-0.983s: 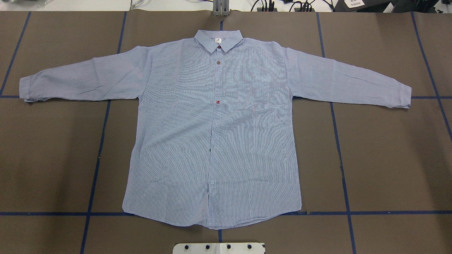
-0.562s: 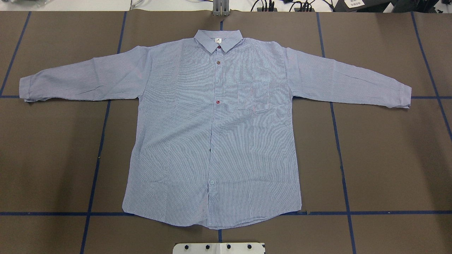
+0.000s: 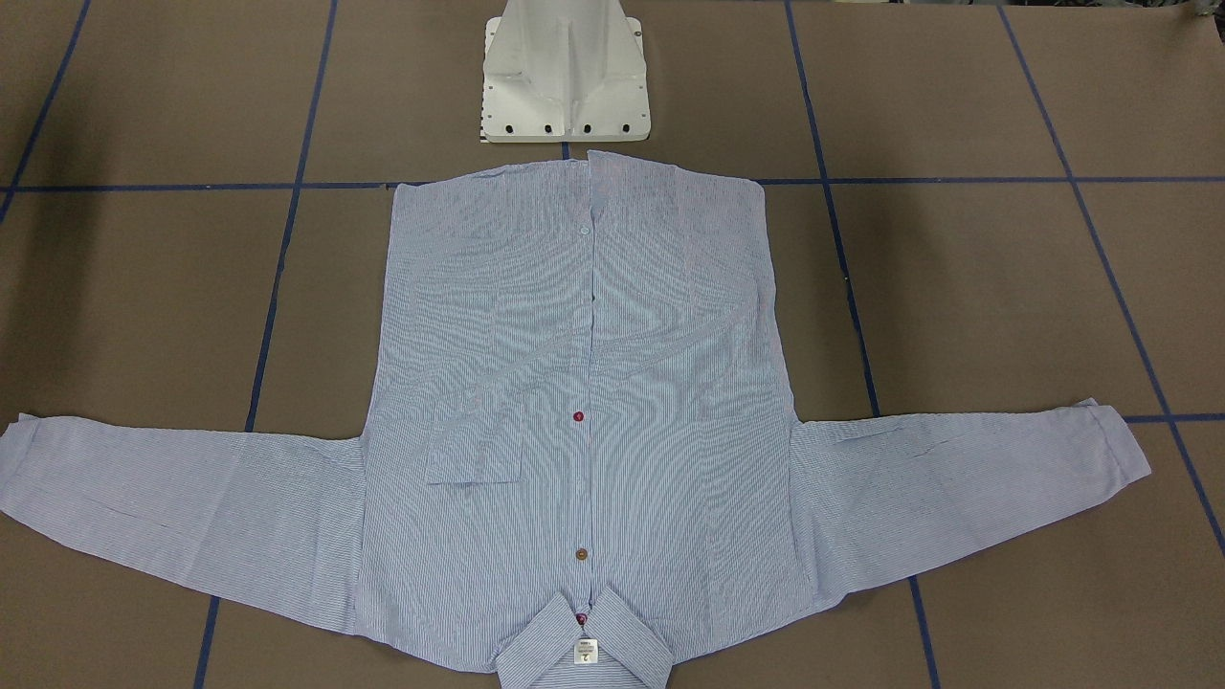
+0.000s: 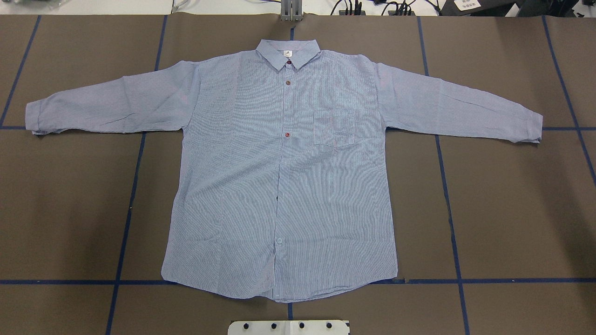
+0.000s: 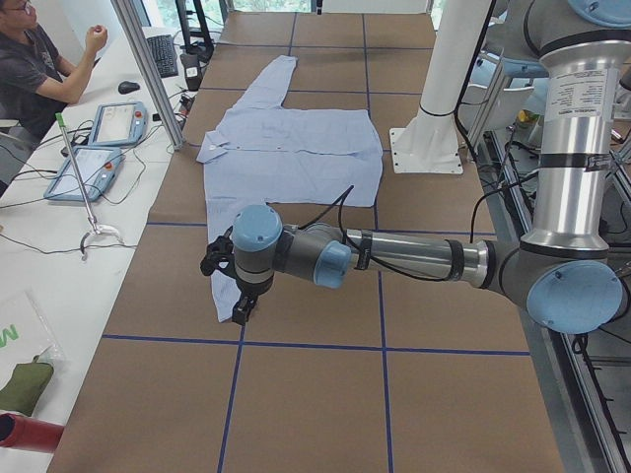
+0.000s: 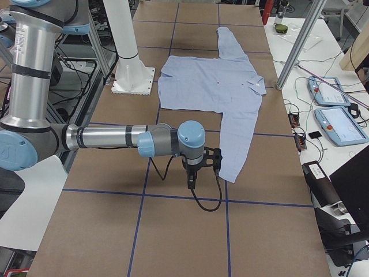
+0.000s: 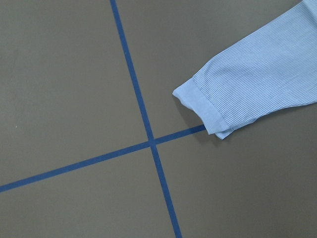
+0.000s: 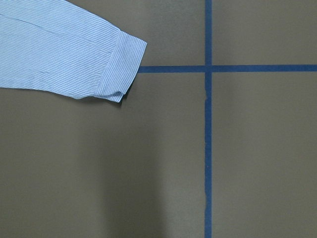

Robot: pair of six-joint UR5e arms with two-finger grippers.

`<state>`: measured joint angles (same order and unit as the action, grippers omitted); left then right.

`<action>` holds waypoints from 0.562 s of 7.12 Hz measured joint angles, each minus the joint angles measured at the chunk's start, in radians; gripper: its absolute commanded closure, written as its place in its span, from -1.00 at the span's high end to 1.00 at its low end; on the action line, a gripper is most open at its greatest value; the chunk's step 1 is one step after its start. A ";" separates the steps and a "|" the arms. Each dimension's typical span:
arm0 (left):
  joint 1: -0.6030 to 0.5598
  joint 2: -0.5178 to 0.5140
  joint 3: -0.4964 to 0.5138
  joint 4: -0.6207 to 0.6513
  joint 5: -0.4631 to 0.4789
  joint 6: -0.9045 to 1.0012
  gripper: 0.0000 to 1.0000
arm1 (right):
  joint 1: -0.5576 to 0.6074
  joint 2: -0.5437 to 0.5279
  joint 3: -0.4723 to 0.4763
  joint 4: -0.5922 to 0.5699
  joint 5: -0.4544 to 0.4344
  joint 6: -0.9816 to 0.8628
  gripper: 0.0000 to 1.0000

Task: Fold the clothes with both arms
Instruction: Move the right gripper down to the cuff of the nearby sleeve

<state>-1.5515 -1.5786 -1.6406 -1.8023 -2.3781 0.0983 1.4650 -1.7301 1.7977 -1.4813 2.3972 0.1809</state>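
While the shirt [image 4: 284, 186] lies flat and front-up on the brown table [image 4: 512, 209], sleeves spread wide and collar far from the robot, the left gripper [image 5: 240, 315] hangs near the left-side cuff [image 7: 203, 106] and the right gripper [image 6: 191, 184] near the right-side cuff [image 8: 124, 64]; can't tell if either claw is spread or pressed together.

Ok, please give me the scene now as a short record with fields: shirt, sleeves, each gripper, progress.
shirt: light blue striped shirt, flat, front up, collar away from the robot
sleeves: both spread sideways
left gripper: above the table by the left cuff; jaws cannot be judged
right gripper: above the table by the right cuff; jaws cannot be judged
progress: no fold made yet
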 measured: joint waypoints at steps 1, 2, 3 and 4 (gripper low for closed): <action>0.001 0.006 0.019 -0.053 -0.001 0.001 1.00 | -0.022 0.010 -0.027 0.043 0.007 0.032 1.00; 0.001 0.020 0.030 -0.114 0.000 0.000 1.00 | -0.040 0.026 -0.074 0.130 0.009 0.097 1.00; 0.001 0.029 0.034 -0.168 0.000 0.001 1.00 | -0.071 0.056 -0.152 0.270 -0.002 0.199 1.00; 0.000 0.033 0.032 -0.203 -0.001 0.002 1.00 | -0.120 0.099 -0.247 0.429 -0.035 0.290 1.00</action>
<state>-1.5516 -1.5452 -1.6081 -2.0055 -2.3794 0.1001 1.3452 -1.6316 1.5506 -1.0520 2.3618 0.4710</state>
